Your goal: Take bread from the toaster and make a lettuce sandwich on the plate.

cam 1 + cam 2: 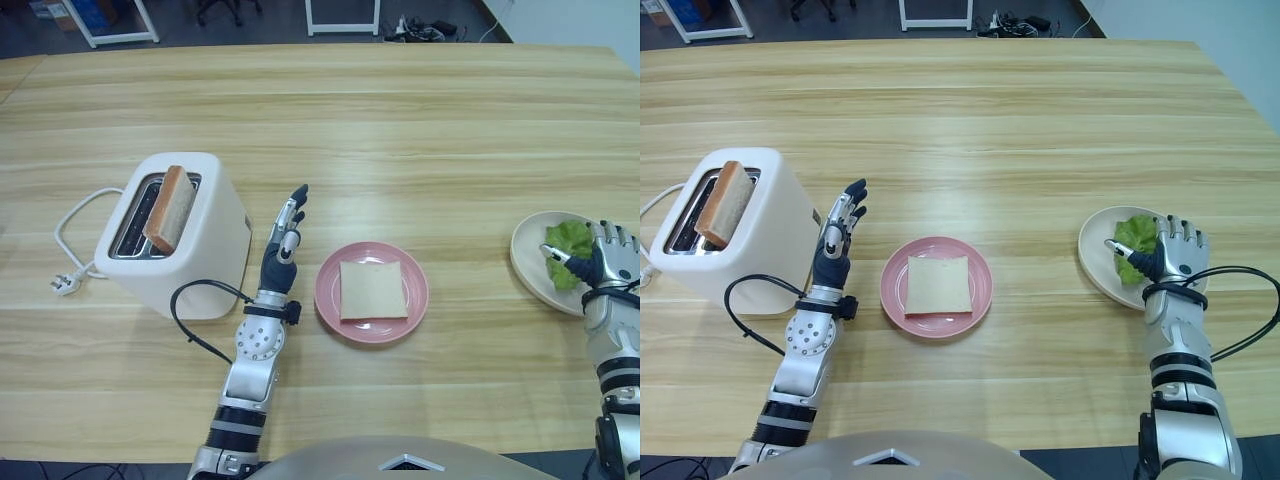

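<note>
Right eye view: right hand [1178,255] fingers are spread over the lettuce [1132,240] on a dish [1095,265] by the bench's right edge; left hand [836,235] is open. It should lift gently, then centre the lettuce on the bread [937,285].

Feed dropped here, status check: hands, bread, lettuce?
Left hand open beside toaster. Right hand at lettuce, grasp unconfirmed. One slice on pink plate, second slice in toaster. Nothing in the way.

Bread slice [373,290] flat on pink plate [326,296]
</note>
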Robot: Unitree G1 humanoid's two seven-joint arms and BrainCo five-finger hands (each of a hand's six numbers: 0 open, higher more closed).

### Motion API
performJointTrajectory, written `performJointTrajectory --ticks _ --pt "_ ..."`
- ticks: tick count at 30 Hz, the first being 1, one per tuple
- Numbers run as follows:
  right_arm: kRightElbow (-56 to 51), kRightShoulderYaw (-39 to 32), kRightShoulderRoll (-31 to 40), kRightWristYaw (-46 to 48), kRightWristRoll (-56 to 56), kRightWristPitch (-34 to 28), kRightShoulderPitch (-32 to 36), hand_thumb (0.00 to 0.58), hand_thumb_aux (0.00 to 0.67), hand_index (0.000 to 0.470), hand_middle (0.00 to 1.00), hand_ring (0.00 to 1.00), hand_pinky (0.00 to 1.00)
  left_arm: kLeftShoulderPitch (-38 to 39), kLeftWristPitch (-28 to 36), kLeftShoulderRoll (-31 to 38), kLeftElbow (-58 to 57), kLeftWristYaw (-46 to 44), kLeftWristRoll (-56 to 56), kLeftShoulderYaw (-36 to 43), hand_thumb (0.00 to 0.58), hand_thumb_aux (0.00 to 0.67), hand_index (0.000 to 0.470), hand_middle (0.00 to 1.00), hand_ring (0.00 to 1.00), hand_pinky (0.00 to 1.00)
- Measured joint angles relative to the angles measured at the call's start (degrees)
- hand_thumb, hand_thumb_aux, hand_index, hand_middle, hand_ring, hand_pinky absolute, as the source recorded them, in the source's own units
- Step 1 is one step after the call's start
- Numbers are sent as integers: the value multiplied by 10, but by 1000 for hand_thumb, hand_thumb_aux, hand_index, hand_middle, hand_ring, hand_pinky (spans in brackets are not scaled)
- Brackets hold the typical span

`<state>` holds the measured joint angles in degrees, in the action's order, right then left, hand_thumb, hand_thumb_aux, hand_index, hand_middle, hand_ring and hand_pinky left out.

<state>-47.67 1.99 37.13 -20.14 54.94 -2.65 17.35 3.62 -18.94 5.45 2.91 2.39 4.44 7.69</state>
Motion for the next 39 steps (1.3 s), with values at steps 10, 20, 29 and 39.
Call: performJointTrajectory --ticks 10,20,29,39 --pt "-88 -83 39 -22 -42 7 72 580 670 470 0 0 0 1 1 -7 -4 -4 9 -5 0 0 0 0 0 0" --pt "16 -111 59 20 -85 1 7 536 486 341 0 0 0 13 2 -13 0 -7 12 -9 0 0 0 0 0 0" --pt "132 -93 74 31 -112 -35 -40 205 131 92 0 0 0 18 3 -23 0 -11 13 -11 0 0 0 0 0 0" --pt "-8 -149 55 30 -111 -6 10 322 223 157 0 0 0 23 3 -26 -2 -12 17 -10 0 0 0 0 0 0"
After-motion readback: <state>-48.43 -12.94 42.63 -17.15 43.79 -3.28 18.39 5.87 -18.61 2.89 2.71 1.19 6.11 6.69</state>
